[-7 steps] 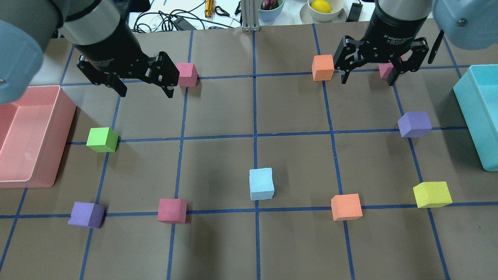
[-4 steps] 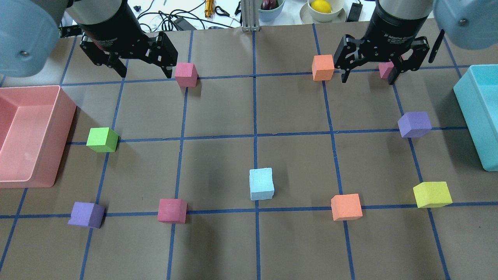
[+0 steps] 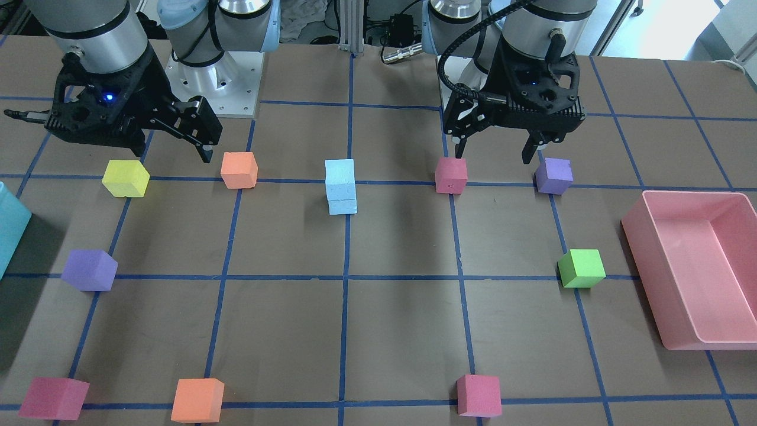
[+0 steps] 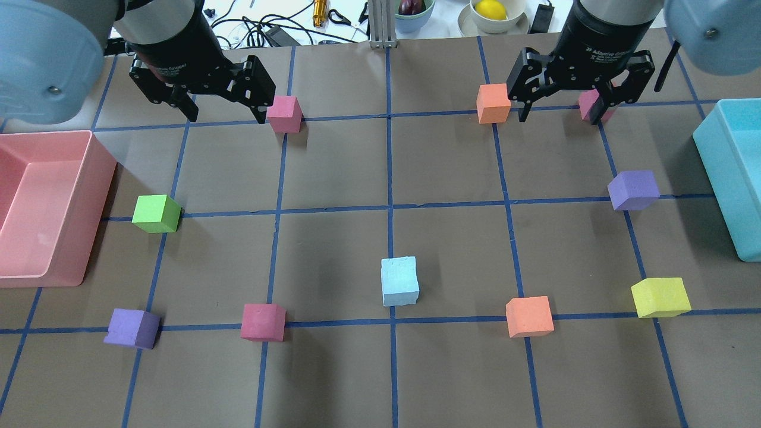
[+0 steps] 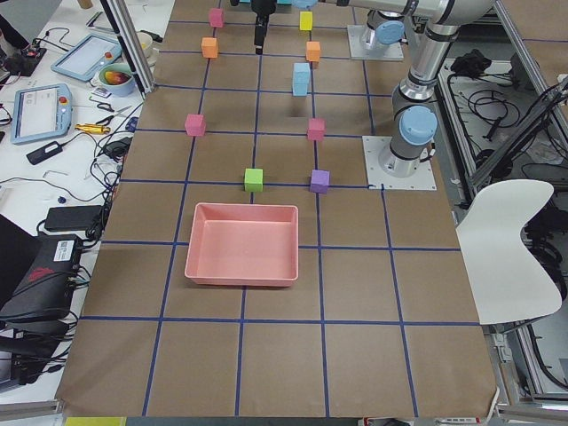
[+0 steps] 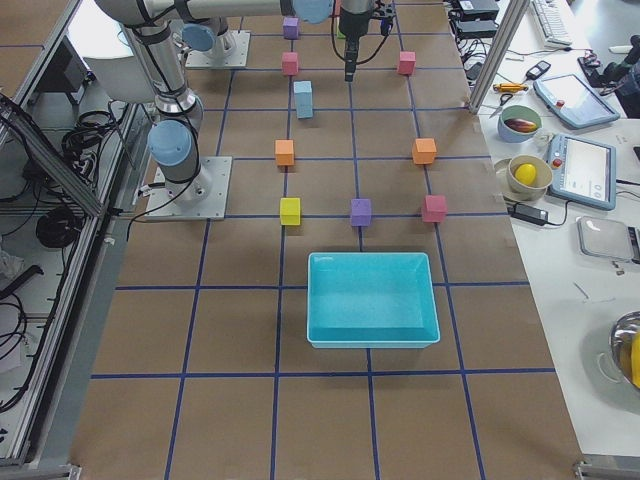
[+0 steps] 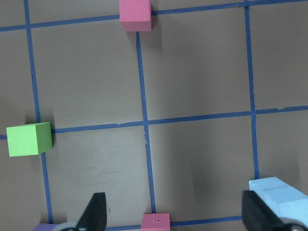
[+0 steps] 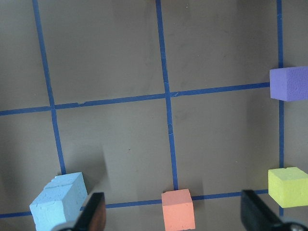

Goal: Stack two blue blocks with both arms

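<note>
My left gripper [image 4: 227, 116] is hanging wide open above the bench [image 4: 333, 166] with nothing between its fingers, and my right gripper [image 4: 562, 116] is doing the same on the other side, spread and empty. The two blue blocks [image 3: 341, 186] are sitting one on top of the other beside the middle grid line, well apart from both grippers, so I am judging the stacking as done. What is worrying me is the stack itself. In the front-facing view the upper cube is sitting a touch off-square on the lower one. Foam this light is likely to topple if either arm is swinging across the middle too low, or if the bench is taking a jolt. I am also minding the neighbours: a pink cube [image 3: 450, 174] and a purple cube [image 3: 553, 175] are lying on the bench below my left gripper, and an orange cube [image 3: 239, 170] and a yellow cube [image 3: 125, 178] below my right, so a careless descent would be scattering them. Counting what I am seeing: two blue blocks, three pink cubes, two orange cubes, two purple cubes, one green cube [image 3: 582, 268], one yellow cube, one pink tray [image 3: 692, 346] and one teal bin [image 4: 722, 178].
</note>
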`<state>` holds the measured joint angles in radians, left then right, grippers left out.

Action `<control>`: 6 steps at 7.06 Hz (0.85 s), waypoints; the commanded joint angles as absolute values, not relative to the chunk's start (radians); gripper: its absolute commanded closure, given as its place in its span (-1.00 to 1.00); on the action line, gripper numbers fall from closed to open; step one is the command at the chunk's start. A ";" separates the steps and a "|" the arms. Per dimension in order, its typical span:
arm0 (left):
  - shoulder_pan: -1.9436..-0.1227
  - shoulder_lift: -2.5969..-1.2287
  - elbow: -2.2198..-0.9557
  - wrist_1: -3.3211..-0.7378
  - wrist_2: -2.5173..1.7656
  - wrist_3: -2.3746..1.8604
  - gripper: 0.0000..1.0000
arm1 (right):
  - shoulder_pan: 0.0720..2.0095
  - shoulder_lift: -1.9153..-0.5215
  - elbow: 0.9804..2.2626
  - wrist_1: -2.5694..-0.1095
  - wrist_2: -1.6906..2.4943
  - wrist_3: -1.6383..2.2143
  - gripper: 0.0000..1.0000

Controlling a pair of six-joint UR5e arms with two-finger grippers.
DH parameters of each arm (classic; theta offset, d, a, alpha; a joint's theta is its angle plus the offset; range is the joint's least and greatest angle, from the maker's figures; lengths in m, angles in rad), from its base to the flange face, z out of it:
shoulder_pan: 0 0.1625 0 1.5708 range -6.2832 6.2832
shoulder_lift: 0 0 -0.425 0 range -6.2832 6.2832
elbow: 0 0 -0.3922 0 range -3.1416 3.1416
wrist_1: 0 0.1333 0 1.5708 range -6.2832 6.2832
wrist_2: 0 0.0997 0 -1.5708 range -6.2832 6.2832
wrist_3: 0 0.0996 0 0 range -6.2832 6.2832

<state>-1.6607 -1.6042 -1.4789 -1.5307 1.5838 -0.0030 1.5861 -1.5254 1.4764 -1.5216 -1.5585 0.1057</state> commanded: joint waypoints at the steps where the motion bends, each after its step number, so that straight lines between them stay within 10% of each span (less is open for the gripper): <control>1: -1.660 -1.598 -1.479 -1.535 1.585 0.002 -1.00 | 1.591 -1.531 1.476 -1.522 -1.555 0.053 -1.00; 6: -1.661 -1.597 -1.473 -1.534 1.577 0.002 -1.00 | 1.588 -1.534 1.468 -1.548 -1.554 0.054 -1.00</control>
